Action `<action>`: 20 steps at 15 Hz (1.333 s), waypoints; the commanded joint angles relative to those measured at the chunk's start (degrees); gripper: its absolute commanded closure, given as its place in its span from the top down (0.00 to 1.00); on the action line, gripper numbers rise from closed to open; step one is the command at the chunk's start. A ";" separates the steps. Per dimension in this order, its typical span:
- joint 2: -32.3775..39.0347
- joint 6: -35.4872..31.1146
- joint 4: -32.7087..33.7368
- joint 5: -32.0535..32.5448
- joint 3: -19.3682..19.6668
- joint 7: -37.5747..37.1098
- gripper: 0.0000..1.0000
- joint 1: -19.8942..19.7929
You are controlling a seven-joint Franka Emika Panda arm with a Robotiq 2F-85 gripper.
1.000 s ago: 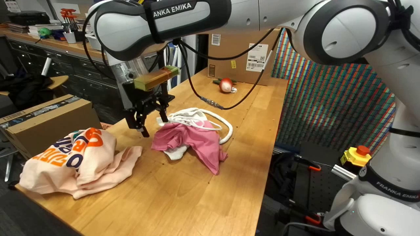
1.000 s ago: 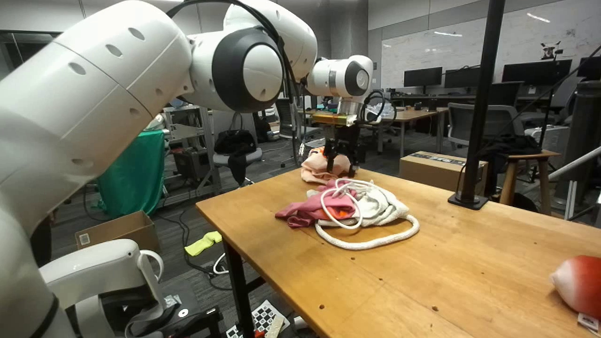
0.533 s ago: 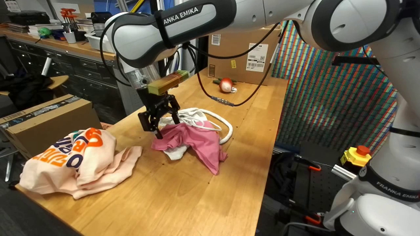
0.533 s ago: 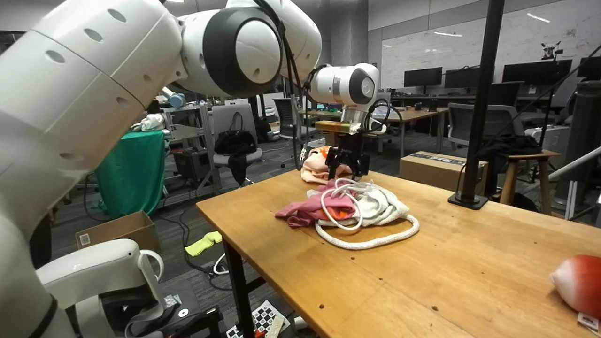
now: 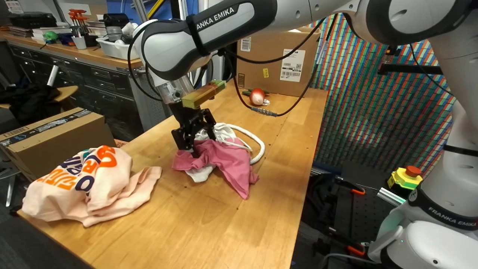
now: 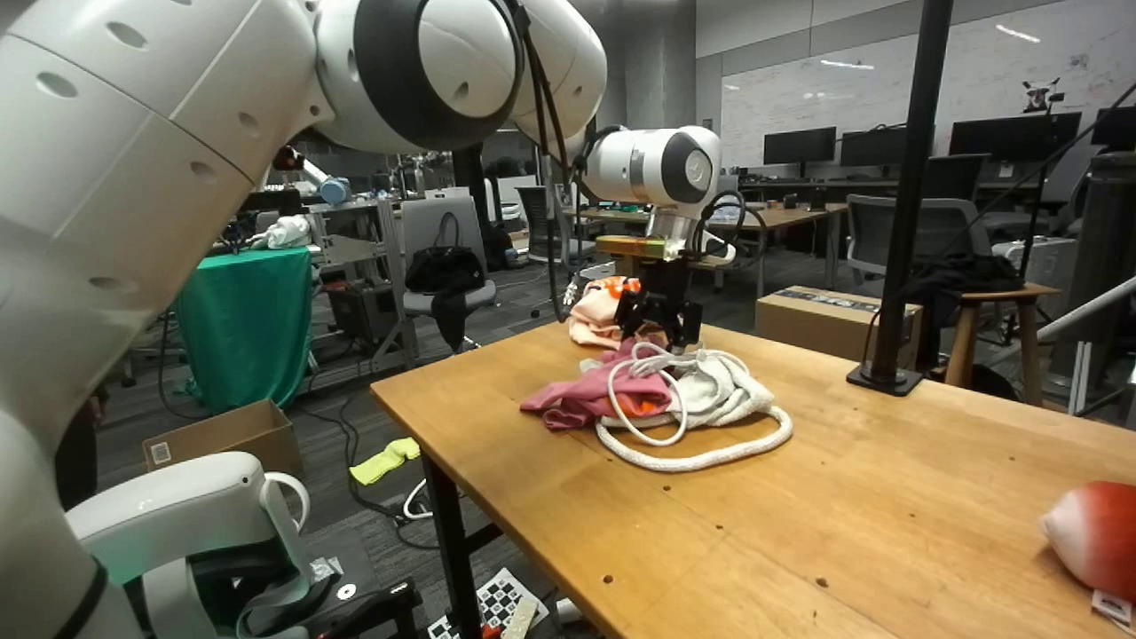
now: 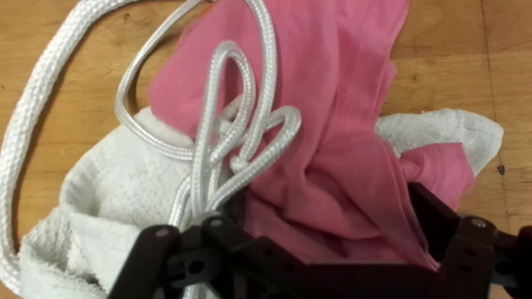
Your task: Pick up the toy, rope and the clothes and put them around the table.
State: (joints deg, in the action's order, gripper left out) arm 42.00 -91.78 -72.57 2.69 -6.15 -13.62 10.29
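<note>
A soft pink cloth [image 7: 332, 83] with a stitched seam is rumpled into deep folds on the pale wooden bench [image 5: 209, 231]. Beneath and beside the pink cloth, a white towel-textured cloth [image 7: 120, 178] is bunched; a similar white corner is seen past the opposite edge. Thin glossy white cord [image 7: 269, 62] is strewn over both in tangled loops, and a thick white braided rope [image 7: 41, 74] is curved around beside them; whether the two are joined cannot be told. The black pincer [image 5: 204, 146] is held at the pink cloth with its fingers spread, released, pink folds being framed between them. Near the pink cloth but apart from it, a peach cloth [image 5: 97, 190] printed with orange and navy lettering is heaped. Well apart from the pink cloth, a rounded red-and-white toy [image 5: 257, 97] with a white tag is set down.
</note>
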 commanded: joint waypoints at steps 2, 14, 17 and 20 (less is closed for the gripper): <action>-3.47 0.20 -4.68 -2.16 0.03 3.98 0.64 -0.54; -9.81 -0.80 -6.99 -4.03 0.11 7.56 0.10 -1.58; -14.71 -2.46 -7.78 -5.91 0.31 7.26 0.10 -3.30; -20.10 -5.45 -8.76 -9.09 0.86 7.07 0.10 -5.38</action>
State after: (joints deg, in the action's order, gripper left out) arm 28.86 -93.74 -77.23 -2.78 -5.83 -7.29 6.76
